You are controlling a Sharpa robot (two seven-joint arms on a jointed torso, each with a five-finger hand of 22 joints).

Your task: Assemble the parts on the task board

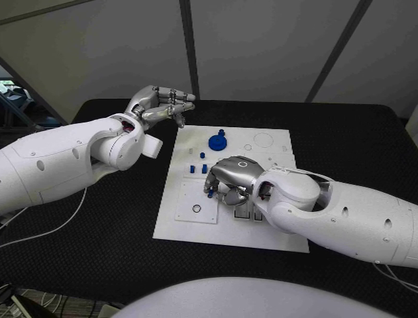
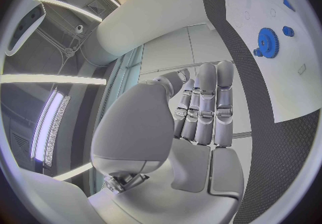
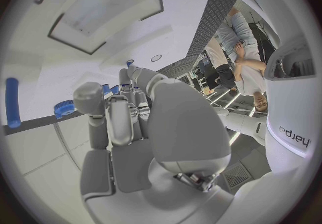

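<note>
White board [image 1: 195, 228] is lying mid-surface [image 1: 94, 265], carrying a blue gear [image 1: 217, 141] and blue pegs [image 1: 197, 169]. Right hand [image 1: 230, 179] is resting curled over the board's middle; whether it is gripping anything, cannot tell. Left hand [image 1: 159, 105] is hovering empty off the board's far-left corner, fingers loosely apart.

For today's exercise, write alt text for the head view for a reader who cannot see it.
The right hand reaches down over the middle of the white task board beside small blue parts. The left hand is raised above the black table, off the board's far left corner, holding nothing.
</note>
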